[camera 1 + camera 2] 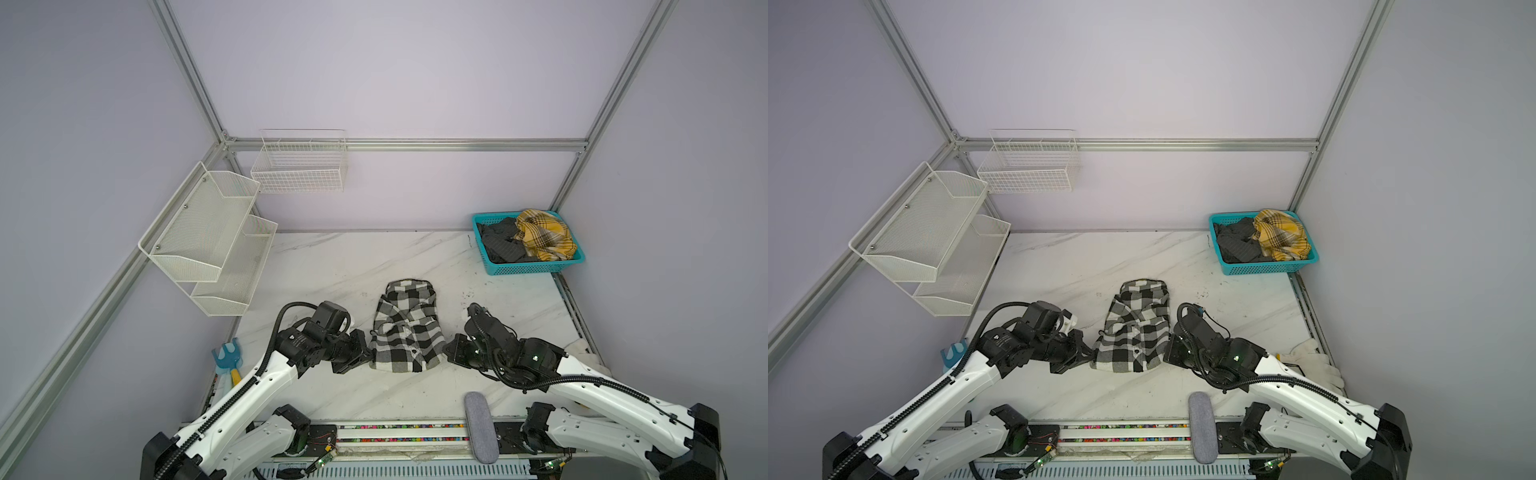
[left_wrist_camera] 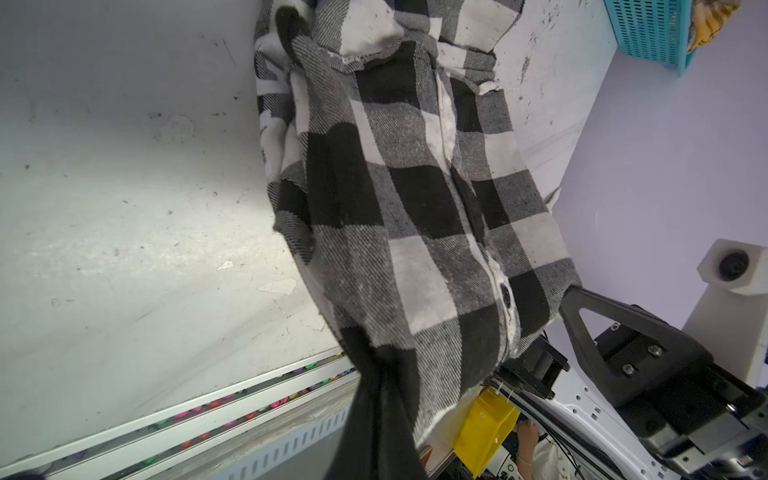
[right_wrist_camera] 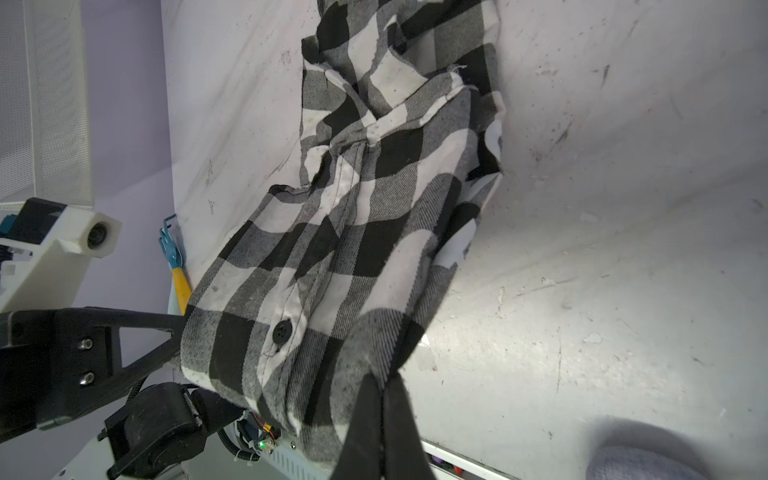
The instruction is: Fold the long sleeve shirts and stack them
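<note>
Nothing could be read. White lettering [image 3: 493,139] at the checked shirt's [image 3: 365,216] folded edge was mostly hidden; print on the left arm's joint [image 1: 300,341] was too small.

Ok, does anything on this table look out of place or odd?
On the marble table, a blue-and-yellow toy rake lies at the left edge and white cloth at the right; neither suits shirt folding. The surface is scuffed with dark marks.

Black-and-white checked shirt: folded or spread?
Partly folded: black-and-white checked shirt lies as a narrow strip, sides turned in; left gripper and right gripper pinch its near corners.
</note>
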Robot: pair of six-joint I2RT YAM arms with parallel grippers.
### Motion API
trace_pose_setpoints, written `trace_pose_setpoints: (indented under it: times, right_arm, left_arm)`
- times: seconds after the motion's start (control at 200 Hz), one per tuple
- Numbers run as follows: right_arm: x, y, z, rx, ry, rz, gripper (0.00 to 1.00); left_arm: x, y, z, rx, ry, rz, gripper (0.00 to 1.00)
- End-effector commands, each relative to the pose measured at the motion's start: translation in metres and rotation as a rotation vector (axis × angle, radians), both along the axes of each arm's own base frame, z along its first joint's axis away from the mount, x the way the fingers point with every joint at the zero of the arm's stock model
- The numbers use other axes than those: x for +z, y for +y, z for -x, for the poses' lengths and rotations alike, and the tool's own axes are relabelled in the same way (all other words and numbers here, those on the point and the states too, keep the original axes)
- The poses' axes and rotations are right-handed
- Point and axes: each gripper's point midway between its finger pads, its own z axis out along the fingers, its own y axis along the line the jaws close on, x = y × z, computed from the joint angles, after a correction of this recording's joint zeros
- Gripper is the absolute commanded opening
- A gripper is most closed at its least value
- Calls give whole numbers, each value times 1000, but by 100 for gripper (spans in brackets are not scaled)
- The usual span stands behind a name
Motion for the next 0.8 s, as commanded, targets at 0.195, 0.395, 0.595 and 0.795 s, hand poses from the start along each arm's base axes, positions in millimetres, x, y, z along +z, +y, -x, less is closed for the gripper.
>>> trace_pose_setpoints:
  times: [0.195, 0.395, 0.595, 0.795]
  right_arm:
    - [30, -26, -82, -124, -71, 45, 0]
    - [27, -31, -215, -116, -68, 30, 0]
    - [10, -47, -352, -164, -139, 187, 66]
    - [22, -54, -349, -212, -240, 156, 88]
  left_arm:
    - [86, -41, -104, -5, -279, 86, 0]
    - [74, -57, -238, 16, -335, 70, 0]
    - [48, -38, -401, 118, -400, 14, 82]
    - [105, -43, -416, 103, -535, 67, 81]
